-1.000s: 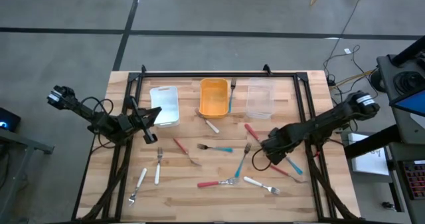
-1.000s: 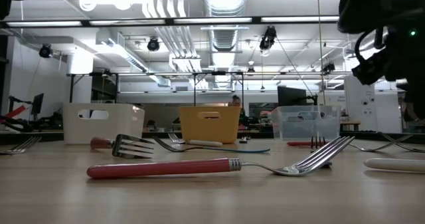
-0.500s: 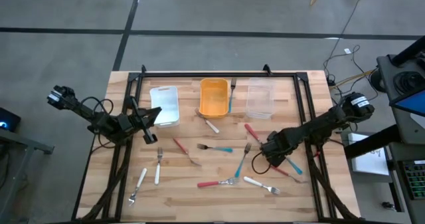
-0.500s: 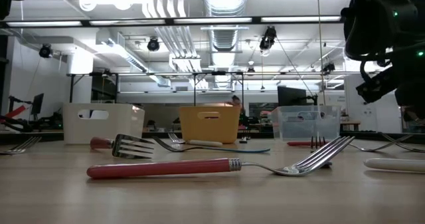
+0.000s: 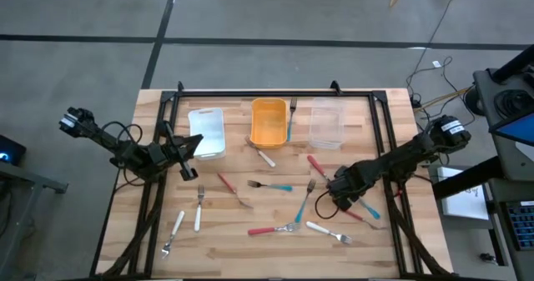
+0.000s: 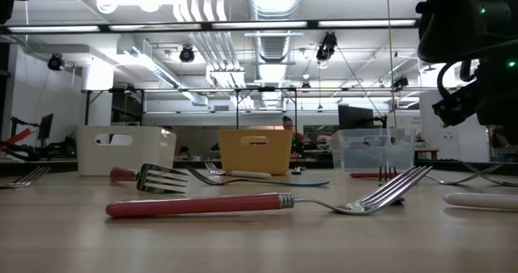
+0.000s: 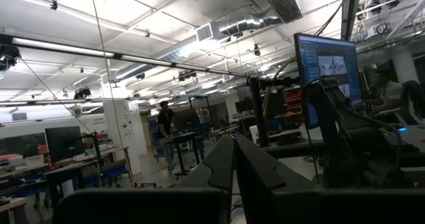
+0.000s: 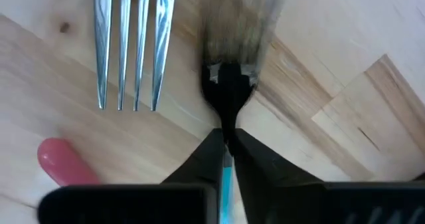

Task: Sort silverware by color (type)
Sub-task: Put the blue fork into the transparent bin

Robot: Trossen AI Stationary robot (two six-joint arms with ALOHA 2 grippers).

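The silverware lies scattered on the wooden table: a teal-handled fork (image 5: 303,203), a red-handled fork (image 5: 271,229), a white-handled fork (image 5: 327,229) and several more. My right gripper (image 5: 329,199) is low over the table's right half, shut on a teal-handled utensil (image 8: 228,173). Beside it in the right wrist view lie a fork's tines (image 8: 133,44) and a red handle's end (image 8: 60,161). My left gripper (image 5: 188,154) waits shut near the white bin, holding nothing; its fingers (image 7: 234,171) point level into the room. My right gripper pinches the utensil's metal neck between its two fingertips, coming from above with the fingers pointing down at the table. The utensil's dark neck (image 8: 229,91) and blurred head stick out past the fingertips. Whether it is off the wood, I cannot tell.
A white bin (image 5: 207,132), an orange bin (image 5: 269,122) and a clear bin (image 5: 327,127) stand in a row at the far side. A black frame (image 5: 275,93) borders the table. White-handled utensils (image 5: 178,224) lie near the front left.
My right gripper has come down a little over the utensils at the table's right half. None of the silverware lying in the open has moved.
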